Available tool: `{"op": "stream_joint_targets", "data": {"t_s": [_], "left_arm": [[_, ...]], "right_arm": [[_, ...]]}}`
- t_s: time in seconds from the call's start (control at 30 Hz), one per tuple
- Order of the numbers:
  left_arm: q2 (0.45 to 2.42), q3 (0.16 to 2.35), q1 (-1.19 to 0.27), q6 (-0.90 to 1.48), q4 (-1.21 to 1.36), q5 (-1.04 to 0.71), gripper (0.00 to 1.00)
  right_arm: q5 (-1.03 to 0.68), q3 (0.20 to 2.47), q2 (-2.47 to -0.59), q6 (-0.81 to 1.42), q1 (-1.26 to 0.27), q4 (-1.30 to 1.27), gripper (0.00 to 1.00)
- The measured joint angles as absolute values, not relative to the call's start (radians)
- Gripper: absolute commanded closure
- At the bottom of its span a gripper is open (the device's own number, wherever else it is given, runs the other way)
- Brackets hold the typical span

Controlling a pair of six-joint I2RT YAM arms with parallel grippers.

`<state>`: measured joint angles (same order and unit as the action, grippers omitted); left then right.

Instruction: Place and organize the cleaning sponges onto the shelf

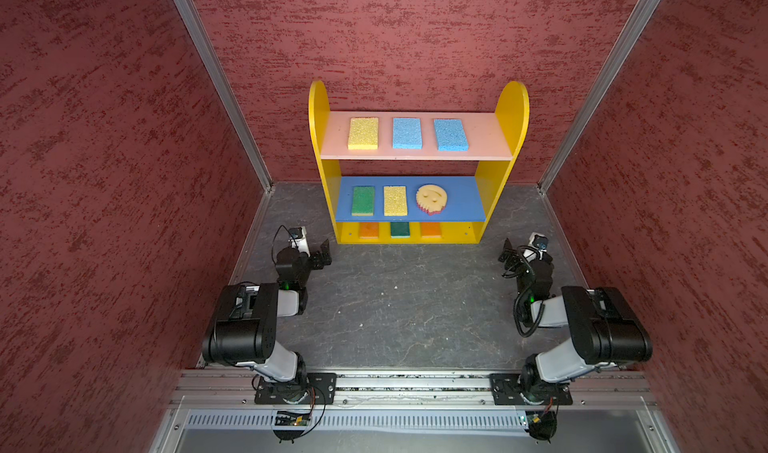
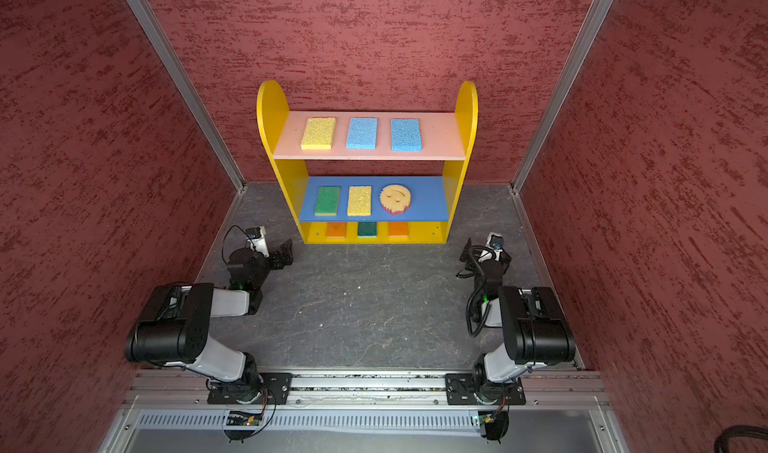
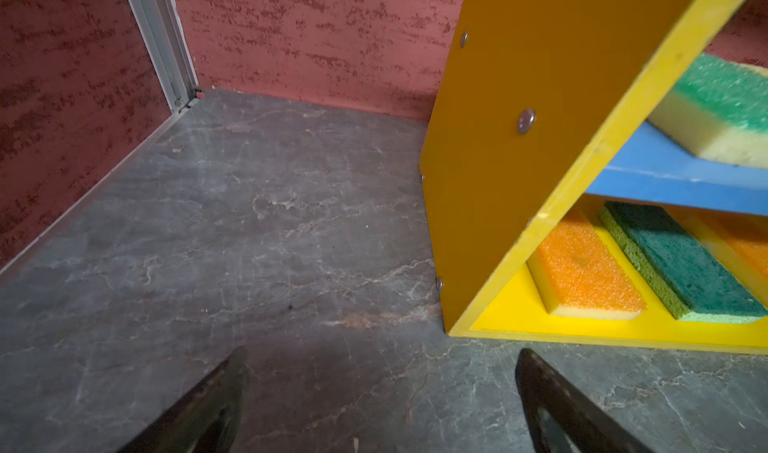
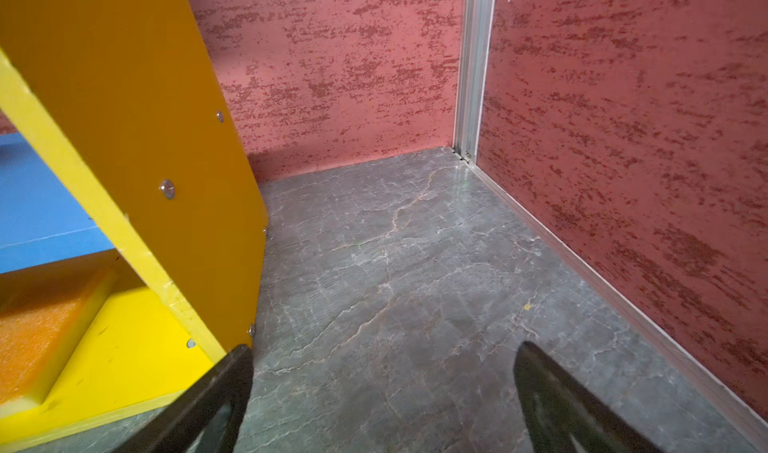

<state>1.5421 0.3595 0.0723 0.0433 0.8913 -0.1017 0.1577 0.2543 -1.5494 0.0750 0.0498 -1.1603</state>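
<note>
1. In both top views the shelf (image 1: 512,110) (image 2: 466,110) stands by the back wall. Nine sponges (image 1: 407,133) lie on it, three on each board. My left gripper (image 1: 325,252) is low by the floor (image 1: 407,301), near the shelf's left bottom corner but not touching it. My right gripper (image 1: 506,252) is near the right bottom corner, also a bit apart.
2. In the left wrist view my left gripper (image 3: 382,353) is spread wide, with only floor between its fingers. The shelf is just ahead. An orange sponge (image 3: 582,272) and a dark green sponge (image 3: 681,260) lie on its bottom board. A green sponge (image 3: 723,93) lies on the blue board.
3. In the right wrist view my right gripper (image 4: 384,347) is spread wide and holds nothing. One finger (image 4: 224,388) is right by the shelf's side; I cannot tell if they touch. A second orange sponge (image 4: 41,322) lies inside on the bottom board.
</note>
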Motion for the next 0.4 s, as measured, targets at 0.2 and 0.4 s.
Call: {"op": "stream_joint_targets", "data": {"t_s": [0.2,0.4], "left_arm": [[1.542,0.36,0.06,0.035,0.891,-0.078,0.0],[1.542,0.371,0.031,0.017,0.889,-0.05,0.01]], "right_arm": [[0.054,0.256,-1.549,0.039,0.05,-1.157,0.01],[0.006,0.274,-1.55,0.033,0.059,-1.142,0.01]]}}
